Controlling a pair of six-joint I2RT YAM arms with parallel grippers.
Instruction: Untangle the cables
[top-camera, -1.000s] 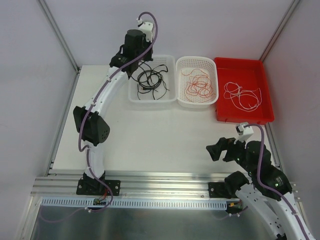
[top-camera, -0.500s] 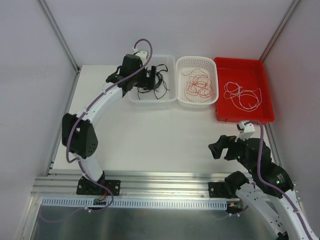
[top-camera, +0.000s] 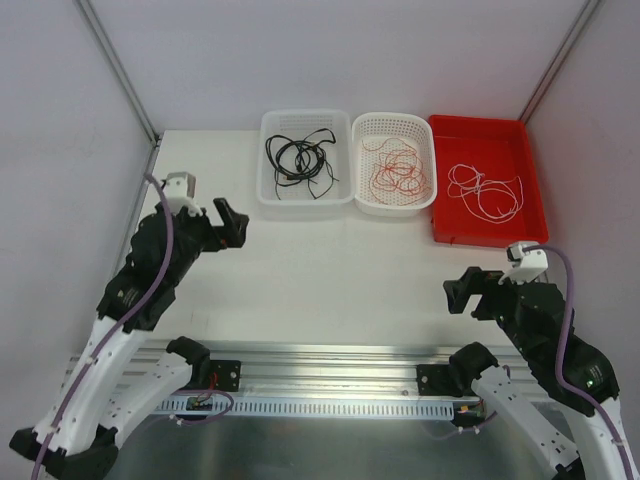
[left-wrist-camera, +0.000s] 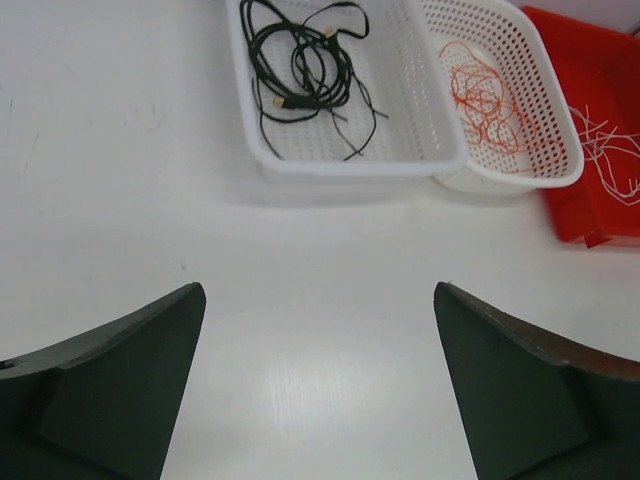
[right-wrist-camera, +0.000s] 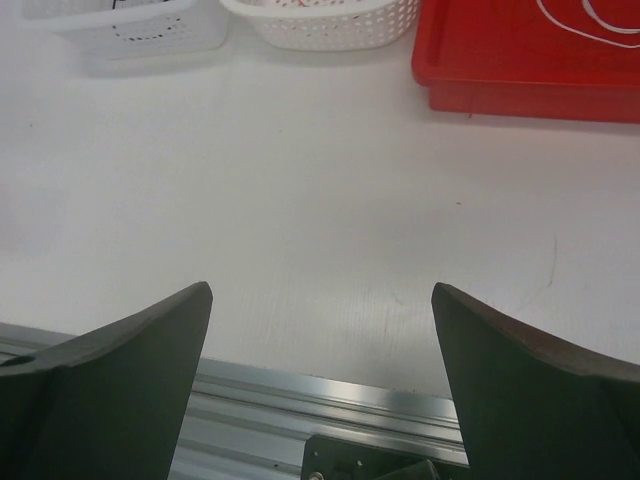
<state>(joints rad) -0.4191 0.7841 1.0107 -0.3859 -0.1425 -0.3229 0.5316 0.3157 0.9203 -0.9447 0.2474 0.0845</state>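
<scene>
A bare white table (top-camera: 330, 270) fills a booth closed in by pale walls (top-camera: 400, 50), with slim metal posts (top-camera: 115, 65) running up the back corners. An aluminium rail (top-camera: 330, 378) crosses the near edge, where both arms are bolted.

Three containers stand in a row along the table's far edge. On the left, a white slotted basket (top-camera: 272, 192) holds the black cables (top-camera: 300, 160), which lie in loose overlapping loops with small plugs showing at some ends. Touching its right side, a white perforated basket (top-camera: 395, 206) holds the orange-red cables (top-camera: 400, 170) in a thin, scribbled heap. Just beside that, a shallow red tray (top-camera: 532, 236) holds the white cables (top-camera: 485, 195), spread in a few wide curls. Each colour lies in its own container; no strand crosses a rim.

The left gripper (left-wrist-camera: 318, 290) hangs over the table's near left, well apart from the baskets, with its jaws spread wide and nothing between them. The right gripper (right-wrist-camera: 321, 290) sits well above the table's near right, just in from the rail, its jaws likewise wide apart and holding nothing.
</scene>
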